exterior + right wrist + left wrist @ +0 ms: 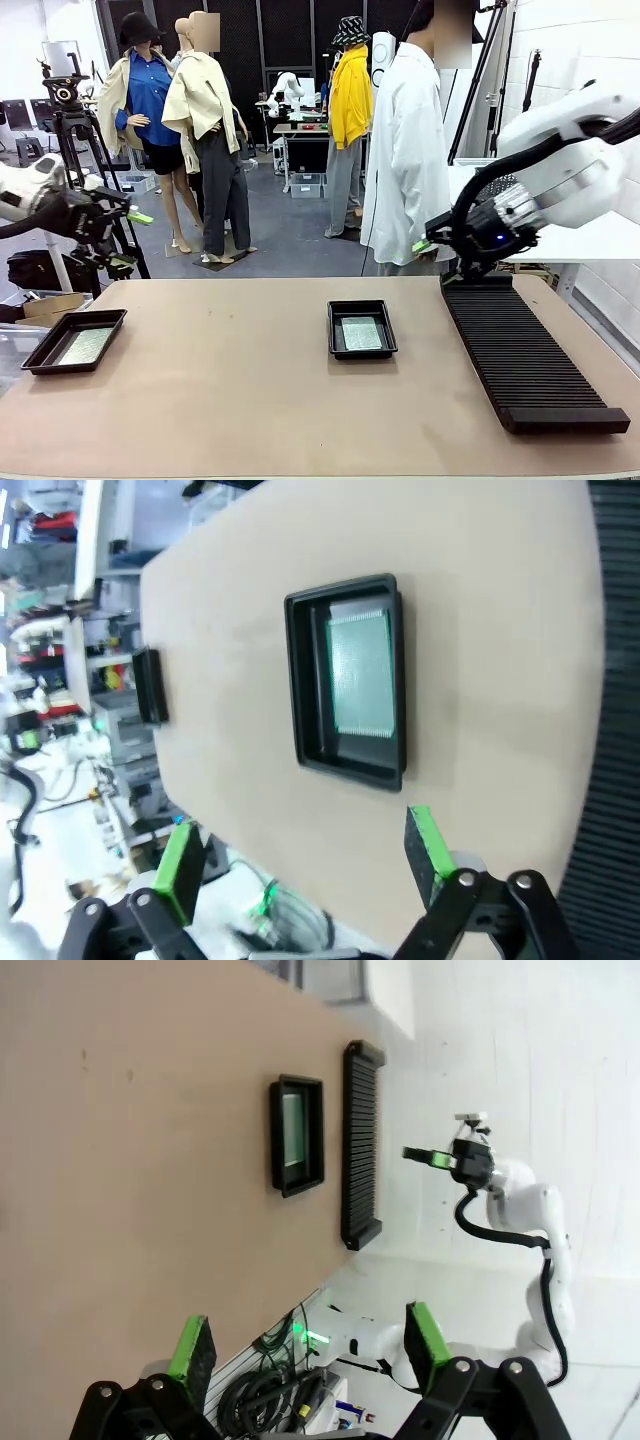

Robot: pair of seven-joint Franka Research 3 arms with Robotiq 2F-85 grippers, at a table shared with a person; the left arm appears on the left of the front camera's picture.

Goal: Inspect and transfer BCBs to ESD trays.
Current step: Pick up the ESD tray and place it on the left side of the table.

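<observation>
I hold both claws wide and empty: left gripper (128, 238) at nine o'clock, right gripper (432, 236) at two. Each glossy black tray, middle (362, 328) and left (75, 340), holds a flat green board (361, 333). I'd descend level, pinching edges. The ribbed rack (527, 350) lies at three.

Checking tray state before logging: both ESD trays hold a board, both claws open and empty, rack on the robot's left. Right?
Not quite: the front view shows the black slotted rack on the robot's right. The rest holds: each ESD tray holds a board, both claws open and empty.
</observation>
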